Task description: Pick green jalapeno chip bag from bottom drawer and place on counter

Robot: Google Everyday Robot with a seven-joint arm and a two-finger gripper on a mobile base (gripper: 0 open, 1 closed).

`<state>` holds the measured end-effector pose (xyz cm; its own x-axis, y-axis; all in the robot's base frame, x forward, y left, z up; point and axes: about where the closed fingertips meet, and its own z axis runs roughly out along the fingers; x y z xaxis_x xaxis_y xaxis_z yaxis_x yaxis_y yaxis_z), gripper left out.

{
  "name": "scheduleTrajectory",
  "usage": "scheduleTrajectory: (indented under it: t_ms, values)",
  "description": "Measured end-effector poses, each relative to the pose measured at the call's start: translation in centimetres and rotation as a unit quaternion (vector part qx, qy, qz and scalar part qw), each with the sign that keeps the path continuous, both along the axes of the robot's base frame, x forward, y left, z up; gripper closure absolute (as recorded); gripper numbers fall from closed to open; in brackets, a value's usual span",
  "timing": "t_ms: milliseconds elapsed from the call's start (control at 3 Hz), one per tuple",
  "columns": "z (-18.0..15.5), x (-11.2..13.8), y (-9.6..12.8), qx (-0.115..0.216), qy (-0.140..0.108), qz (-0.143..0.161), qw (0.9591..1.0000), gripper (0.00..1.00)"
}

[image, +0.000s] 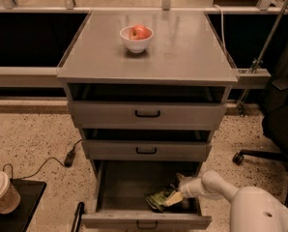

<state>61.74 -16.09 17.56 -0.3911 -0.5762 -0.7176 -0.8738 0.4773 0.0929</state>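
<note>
The bottom drawer (pixel 124 185) is pulled open. The green jalapeno chip bag (pixel 157 200) lies crumpled on its floor near the front right. My gripper (pixel 175 197) reaches down into the drawer from the right and rests at the bag's right edge, on or just over it. My white arm (pixel 216 185) runs from the lower right corner. The counter (pixel 182 47) is the grey cabinet top above.
A white bowl with a red apple (pixel 136 36) stands on the counter's back middle. The two upper drawers (pixel 147 114) are slightly open. A paper cup (pixel 1 193) on a black tray sits lower left. A cable (pixel 69 157) lies on the floor. An office chair (pixel 279 129) stands on the right.
</note>
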Motion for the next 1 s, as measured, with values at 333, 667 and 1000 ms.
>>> scheduleTrajectory:
  t_ms: [333,667,1000]
  values:
    - [0.0,0.0,0.0,0.000,0.000,0.000,1.0000,0.00]
    - [-0.9,-0.6,1.5,-0.021,0.011,0.029,0.9993,0.00]
    - [-3.2,-1.7,3.4,-0.030,0.040,0.059,0.9970,0.00]
